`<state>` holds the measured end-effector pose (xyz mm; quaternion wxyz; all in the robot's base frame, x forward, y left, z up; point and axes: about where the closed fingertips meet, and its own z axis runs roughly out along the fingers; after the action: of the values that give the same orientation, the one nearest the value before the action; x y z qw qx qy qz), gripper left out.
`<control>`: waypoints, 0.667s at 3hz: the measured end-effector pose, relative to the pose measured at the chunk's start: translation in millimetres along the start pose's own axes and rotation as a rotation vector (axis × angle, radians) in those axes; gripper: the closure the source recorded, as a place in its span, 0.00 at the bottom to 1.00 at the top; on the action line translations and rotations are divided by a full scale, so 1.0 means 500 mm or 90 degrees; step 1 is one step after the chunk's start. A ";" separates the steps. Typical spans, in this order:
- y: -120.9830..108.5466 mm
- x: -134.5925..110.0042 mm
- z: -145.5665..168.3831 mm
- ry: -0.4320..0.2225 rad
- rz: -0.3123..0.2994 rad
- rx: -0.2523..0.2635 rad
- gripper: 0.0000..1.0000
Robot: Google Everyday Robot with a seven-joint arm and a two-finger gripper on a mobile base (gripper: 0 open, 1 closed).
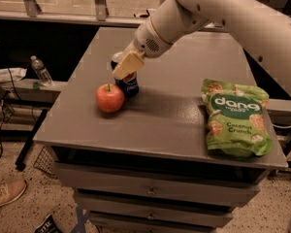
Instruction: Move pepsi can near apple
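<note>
Shows a red-orange apple point(110, 97) resting stem up on a grey table point(174, 115). Places the pepsi can point(130, 84) just behind the apple and slightly to its right in the picture, upright, logo facing the camera. Leaves little or no gap between can and apple; hard to say whether touching. Hard to say, too, whether the can's base sits on the tabletop or barely off it. Sets the gripper point(125, 65) above and just behind the apple, right at the can's top, with its tan end covering part of the silver rim. Cannot tell whether clamped on the can or loose around it. Runs a thick white arm point(223, 13) up and away from the apple toward the upper right. Puts a green snack bag point(235, 125) well apart from the apple, to the right, lying flat with its label up. Stands a clear water bottle point(40, 71) off the table, left of the apple and farther back. Shows drawer fronts point(150, 188) below the apple, and a shoe point(5, 194) on the speckled floor far down to the apple's left.
</note>
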<state>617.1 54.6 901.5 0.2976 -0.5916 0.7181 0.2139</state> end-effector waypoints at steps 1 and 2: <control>0.002 -0.002 0.003 0.000 -0.002 -0.002 0.82; 0.003 -0.002 0.005 0.001 -0.002 -0.003 0.59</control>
<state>616.2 57.5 900.2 0.2961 -0.5937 0.7168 0.2149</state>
